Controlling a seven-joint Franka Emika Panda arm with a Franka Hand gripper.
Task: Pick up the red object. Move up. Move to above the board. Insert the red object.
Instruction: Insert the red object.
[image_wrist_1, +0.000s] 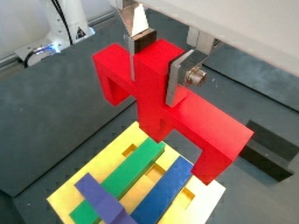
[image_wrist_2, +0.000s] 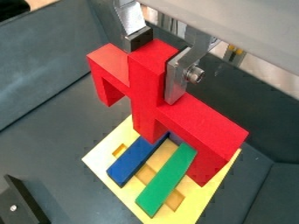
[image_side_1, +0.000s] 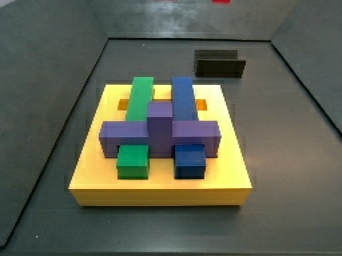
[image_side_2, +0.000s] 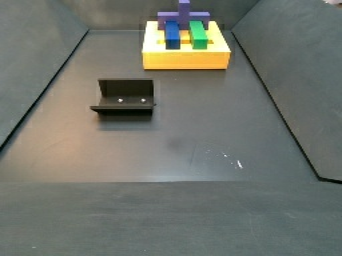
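Observation:
My gripper (image_wrist_1: 162, 61) is shut on the red object (image_wrist_1: 176, 114), a bright red bar with prongs, and grips its middle prong between the silver fingers (image_wrist_1: 181, 77). Both wrist views show it held in the air above the board (image_wrist_1: 111, 153), the prongs pointing down. The same grip shows in a wrist view (image_wrist_2: 158, 59) on the red object (image_wrist_2: 152, 96). The board (image_side_1: 160, 180) is a thick yellow slab bearing a green block (image_side_1: 140, 100), a blue block (image_side_1: 183, 100) and a purple cross block (image_side_1: 160, 135). The gripper is out of frame in both side views.
The dark fixture (image_side_2: 124, 97) stands on the grey floor apart from the board (image_side_2: 187, 58). It also shows in a side view (image_side_1: 221, 65) and in both wrist views (image_wrist_1: 268, 149) (image_wrist_2: 17, 206). Sloping dark walls enclose the floor.

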